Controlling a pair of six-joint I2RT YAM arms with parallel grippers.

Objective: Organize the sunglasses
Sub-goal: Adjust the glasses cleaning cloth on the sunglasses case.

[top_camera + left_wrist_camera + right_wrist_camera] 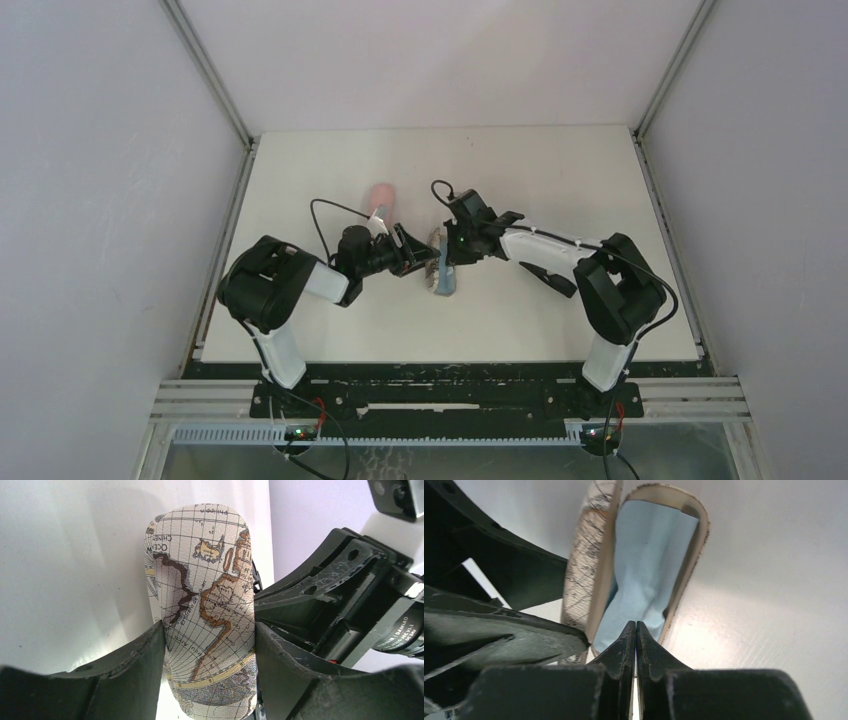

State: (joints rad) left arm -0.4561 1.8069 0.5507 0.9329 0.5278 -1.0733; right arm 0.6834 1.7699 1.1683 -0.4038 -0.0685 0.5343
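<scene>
- My left jaws clamp the map-print case (205,605) by its sides.
- My right jaws are pressed shut, tips at the blue cloth (649,560) inside that case.
- Sunglasses: on the table, partly under my right arm.

Sunglasses: partly hidden; seen as a black shape by the right arm in the top view.
Nearest container: map-print case (581,575), open, on edge, showing light-blue cloth (649,555).
</scene>
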